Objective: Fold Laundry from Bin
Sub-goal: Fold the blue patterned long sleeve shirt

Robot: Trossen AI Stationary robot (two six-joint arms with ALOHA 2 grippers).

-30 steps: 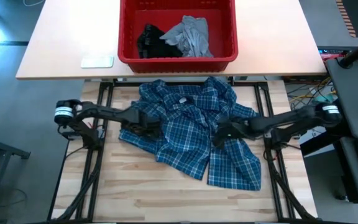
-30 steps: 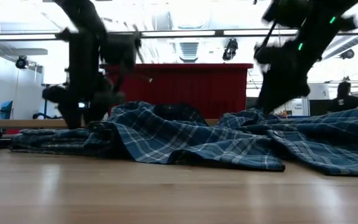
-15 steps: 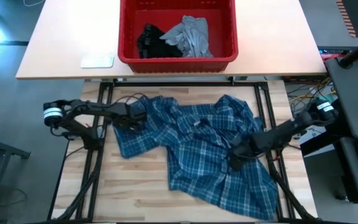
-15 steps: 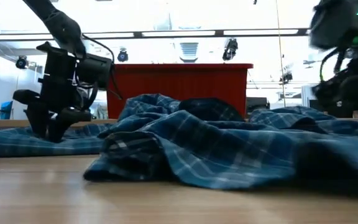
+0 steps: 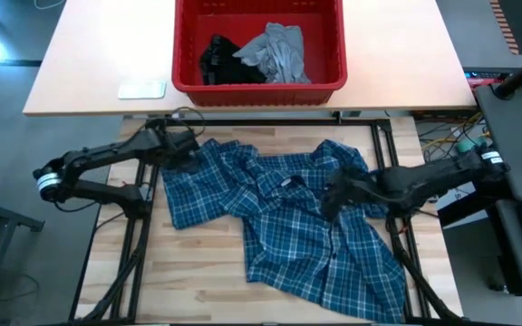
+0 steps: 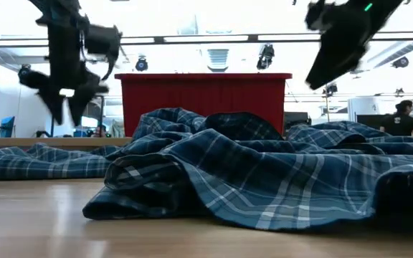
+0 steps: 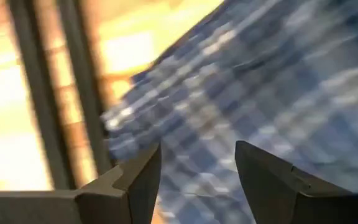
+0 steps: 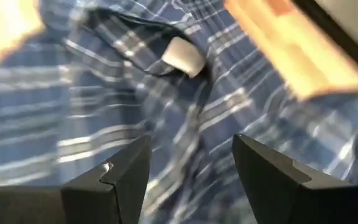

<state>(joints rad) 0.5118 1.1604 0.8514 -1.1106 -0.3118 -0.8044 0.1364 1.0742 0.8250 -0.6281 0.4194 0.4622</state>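
Note:
The blue-and-white plaid shirt [image 5: 288,217] lies crumpled and partly spread on the wooden table [image 5: 198,290], with ridges of folds at its middle [image 6: 214,136]. My left gripper [image 5: 189,153] hangs open above the shirt's far left part, clear of the cloth [image 7: 197,155]. My right gripper [image 5: 328,196] hangs open above the shirt's right half, with nothing between its fingers [image 8: 191,146]. The red bin [image 5: 259,87] stands beyond the table's far edge and holds a light grey T-shirt [image 5: 277,50] and a small black garment [image 5: 216,56].
A white flat object [image 5: 141,89] lies on the tan table left of the bin. Black frame rails [image 5: 143,226] run along the wooden table's left and right sides. Bare wood shows near the front edge [image 5: 188,299]. A person [image 6: 405,118] is far behind the table.
The shirt has been drawn wider: its left part toward the table's left edge, its lower part toward the near right corner. My left gripper has risen and gone toward the far left. My right gripper went toward the near right, then rose back toward the shirt's middle.

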